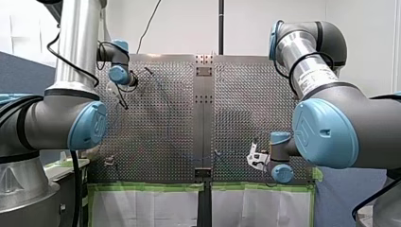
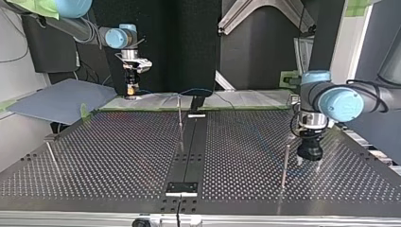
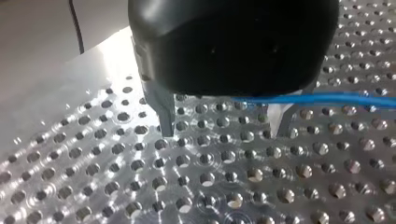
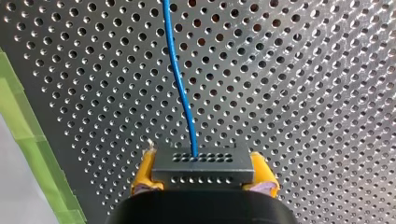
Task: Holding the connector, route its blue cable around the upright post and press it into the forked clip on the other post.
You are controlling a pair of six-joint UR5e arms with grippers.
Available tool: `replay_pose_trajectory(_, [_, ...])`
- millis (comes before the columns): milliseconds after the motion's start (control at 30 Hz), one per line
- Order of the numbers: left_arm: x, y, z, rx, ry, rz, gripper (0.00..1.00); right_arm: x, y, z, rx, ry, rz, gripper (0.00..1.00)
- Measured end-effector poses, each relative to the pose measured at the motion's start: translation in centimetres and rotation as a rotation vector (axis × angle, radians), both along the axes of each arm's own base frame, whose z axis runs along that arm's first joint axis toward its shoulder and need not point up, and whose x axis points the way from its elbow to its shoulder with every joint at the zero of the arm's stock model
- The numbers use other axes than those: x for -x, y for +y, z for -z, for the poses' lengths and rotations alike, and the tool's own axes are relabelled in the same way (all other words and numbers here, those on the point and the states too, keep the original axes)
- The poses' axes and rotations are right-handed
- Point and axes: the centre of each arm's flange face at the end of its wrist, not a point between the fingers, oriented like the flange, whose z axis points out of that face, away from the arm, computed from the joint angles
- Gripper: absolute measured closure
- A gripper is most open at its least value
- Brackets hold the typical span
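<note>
Gripped the connector (image 4: 202,168) in the fingers of the right gripper (image 4: 203,164); had the fingers of the left gripper (image 3: 223,130) wide apart, empty. Seemingly had the blue cable (image 4: 180,84) neither routed nor clipped yet.

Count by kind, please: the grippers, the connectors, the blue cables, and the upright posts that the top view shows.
grippers, left gripper and right gripper: 2
connector: 1
blue cable: 1
upright posts, clear in the top view: 3
Total: 7
</note>
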Motion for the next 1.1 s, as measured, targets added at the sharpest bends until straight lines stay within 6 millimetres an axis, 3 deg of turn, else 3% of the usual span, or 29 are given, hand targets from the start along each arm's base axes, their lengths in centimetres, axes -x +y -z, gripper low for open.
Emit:
replay_pose_trajectory(400, [1.3,-0.2,0.4,-0.074,0.097,-0.021,0.00,0.0,0.0,0.0,-0.001,0.000,0.000,1.00])
replay_pose_trajectory(1100, [4.0,-0.8,-1.5,-0.147,0.170,-0.041,0.00,-0.3,-0.1,-0.1,-0.001,0.000,-0.005,1.00])
